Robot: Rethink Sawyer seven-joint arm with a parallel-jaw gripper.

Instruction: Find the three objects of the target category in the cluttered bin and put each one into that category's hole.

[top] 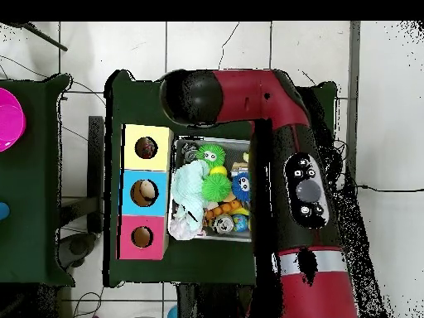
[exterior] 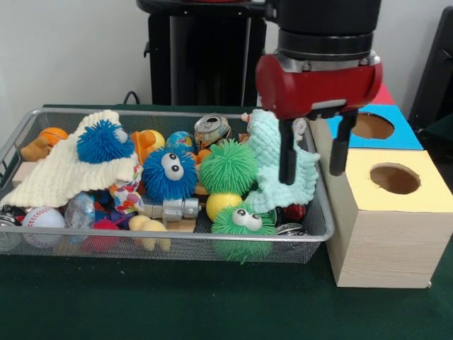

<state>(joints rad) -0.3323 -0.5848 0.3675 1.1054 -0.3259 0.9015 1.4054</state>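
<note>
Hanging over the right end of the wire mesh bin (exterior: pixel 28 131), the red-and-black gripper (exterior: pixel 312 157) has its two black fingers (exterior: pixel 287 154) spread apart, nothing clamped. One finger sits in front of the mint-green knitted cloth (exterior: pixel 265 159); the other is outside the rim, against the wooden box with yellow top and round hole (exterior: pixel 396 178). The cloth lies at about 9 o'clock from gripper centre, long axis upright. The hole lies at 3 o'clock, near.
</note>
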